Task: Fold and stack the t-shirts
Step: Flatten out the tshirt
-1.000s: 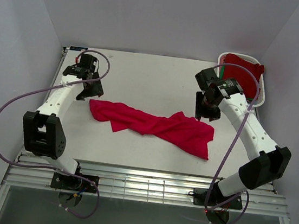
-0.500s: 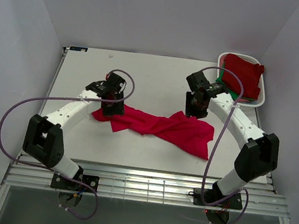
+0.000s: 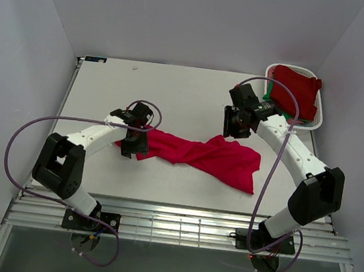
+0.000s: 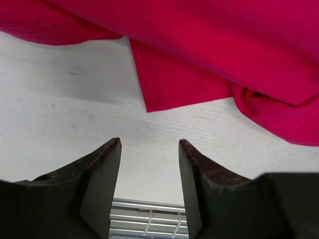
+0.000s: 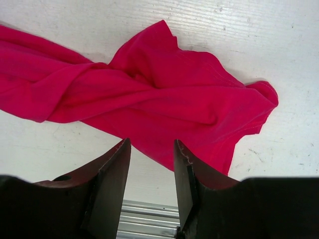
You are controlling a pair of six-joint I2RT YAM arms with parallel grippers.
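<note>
A crumpled crimson t-shirt (image 3: 199,155) lies stretched across the middle of the white table. It fills the top of the left wrist view (image 4: 209,45) and the middle of the right wrist view (image 5: 149,94). My left gripper (image 3: 132,144) hovers over the shirt's left end, open and empty (image 4: 149,144). My right gripper (image 3: 236,126) hovers just behind the shirt's upper middle hump, open and empty (image 5: 151,144). More dark red t-shirts (image 3: 297,89) lie in the white basket at the back right, with a green one (image 3: 267,93) showing at its left edge.
The white slotted basket (image 3: 318,119) stands at the table's back right corner, close to my right arm. A metal rail (image 3: 177,225) runs along the table's near edge. White walls enclose the left, back and right sides.
My left gripper has swung from the back left across to the shirt's left end. My right gripper has shifted a little left and back. The shirt has not moved.
</note>
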